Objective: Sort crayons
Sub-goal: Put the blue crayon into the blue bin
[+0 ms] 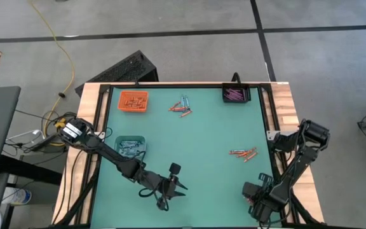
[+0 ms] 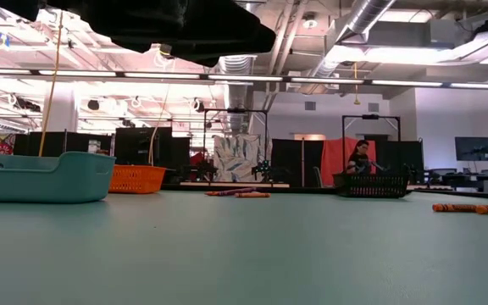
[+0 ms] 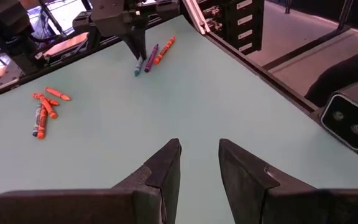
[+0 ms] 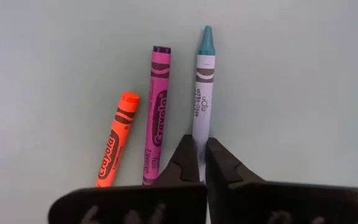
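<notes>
Three crayons lie side by side on the green table near its right front corner: an orange one [image 4: 117, 140], a purple one [image 4: 155, 106] and a blue-grey one [image 4: 202, 87]. My right gripper [image 4: 199, 163] stands over them, pointing down and shut on the blue-grey crayon; the left wrist view shows it too [image 3: 137, 55]. My left gripper [image 1: 176, 184] waits open above the table's front middle, nothing between its fingers [image 3: 199, 155]. A loose group of orange-red crayons [image 1: 245, 153] lies right of centre. A mixed group [image 1: 182, 107] lies toward the far edge. My right gripper pinches the blue-grey crayon between its two fingers, at the paper-wrapped shaft near the blunt end [image 4: 199, 127]. The fingers come from above, pointing down, one on each long side. The crayon lies flat on the table, its tip pointing away from the fingers.
An orange tray [image 1: 133, 101] sits at the far left, a black tray [image 1: 236, 95] at the far right and a teal tray [image 1: 130, 146] at the left, all holding crayons. A raised black frame [image 1: 265, 108] edges the table. A person sits in the room beyond.
</notes>
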Controlling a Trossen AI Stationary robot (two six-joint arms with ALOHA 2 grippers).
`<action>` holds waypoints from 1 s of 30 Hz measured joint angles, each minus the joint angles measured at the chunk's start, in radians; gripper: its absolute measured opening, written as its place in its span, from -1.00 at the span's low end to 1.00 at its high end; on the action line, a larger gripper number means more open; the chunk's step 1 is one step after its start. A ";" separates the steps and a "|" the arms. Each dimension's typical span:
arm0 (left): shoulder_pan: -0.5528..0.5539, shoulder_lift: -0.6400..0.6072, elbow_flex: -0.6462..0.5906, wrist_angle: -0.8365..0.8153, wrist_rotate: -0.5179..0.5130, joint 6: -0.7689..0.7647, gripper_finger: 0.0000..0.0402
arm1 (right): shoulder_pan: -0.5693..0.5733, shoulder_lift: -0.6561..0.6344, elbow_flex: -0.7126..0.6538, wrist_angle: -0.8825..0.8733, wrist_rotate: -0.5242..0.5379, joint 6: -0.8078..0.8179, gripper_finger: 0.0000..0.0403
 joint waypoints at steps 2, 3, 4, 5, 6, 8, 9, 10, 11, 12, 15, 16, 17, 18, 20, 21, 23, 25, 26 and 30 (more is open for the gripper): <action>-0.005 0.000 0.000 -0.009 -0.024 0.011 -0.50 | 0.000 -0.009 -0.001 -0.005 0.000 0.003 -0.98; -0.008 0.000 0.000 -0.021 -0.045 0.019 -0.50 | -0.003 -0.019 -0.002 -0.009 0.003 0.004 -0.99; -0.012 -0.004 0.000 -0.041 -0.068 0.027 -0.50 | -0.007 -0.027 -0.003 -0.021 0.005 0.009 -0.99; -0.016 -0.009 0.000 -0.067 -0.090 0.033 -0.50 | -0.011 -0.035 -0.005 -0.037 0.004 0.015 -0.99; -0.020 -0.016 0.000 -0.090 -0.112 0.036 -0.50 | -0.012 -0.045 -0.006 -0.053 0.007 0.019 -0.99; -0.026 -0.038 0.000 -0.151 -0.157 0.036 -0.50 | -0.015 -0.054 -0.008 -0.110 0.040 0.022 -0.99; -0.029 -0.049 0.000 -0.178 -0.177 0.034 -0.50 | -0.020 -0.058 -0.001 -0.128 0.055 0.023 -0.99; -0.032 -0.059 0.001 -0.206 -0.194 0.033 -0.50 | -0.025 -0.063 0.011 -0.147 0.060 0.022 -0.99; -0.035 -0.069 0.000 -0.236 -0.211 0.031 -0.50 | -0.030 -0.064 0.021 -0.161 0.062 0.020 -1.00; -0.040 -0.079 0.000 -0.261 -0.224 0.028 -0.50 | -0.035 -0.064 0.026 -0.182 0.071 0.011 -1.00; -0.051 -0.115 0.000 -0.327 -0.266 0.021 -0.50 | -0.059 -0.064 0.034 -0.208 0.099 -0.028 -1.00; -0.055 -0.127 0.000 -0.342 -0.281 0.020 -0.50 | -0.069 -0.065 0.039 -0.198 0.113 -0.043 -1.00; -0.058 -0.137 0.001 -0.357 -0.296 0.019 -0.50 | -0.080 -0.065 0.043 -0.186 0.129 -0.058 -1.00; -0.063 -0.148 0.001 -0.381 -0.310 0.019 -0.50 | -0.090 -0.065 0.044 -0.187 0.139 -0.074 -1.00; -0.069 -0.172 0.001 -0.427 -0.334 0.011 -0.50 | -0.110 -0.065 0.053 -0.189 0.168 -0.105 -1.00; -0.072 -0.185 0.001 -0.446 -0.344 0.007 -0.50 | -0.117 -0.065 0.059 -0.184 0.183 -0.120 -1.00; -0.078 -0.214 0.001 -0.494 -0.372 -0.007 -0.50 | -0.133 -0.066 0.074 -0.171 0.213 -0.154 -1.00; -0.085 -0.241 0.001 -0.548 -0.393 -0.029 -0.50 | -0.145 -0.066 0.086 -0.161 0.249 -0.188 -1.00; -0.088 -0.255 0.001 -0.575 -0.402 -0.041 -0.50 | -0.151 -0.066 0.092 -0.158 0.270 -0.205 -1.00; -0.098 -0.303 0.001 -0.673 -0.426 -0.096 -0.50 | -0.178 -0.067 0.107 -0.102 0.372 -0.275 -1.00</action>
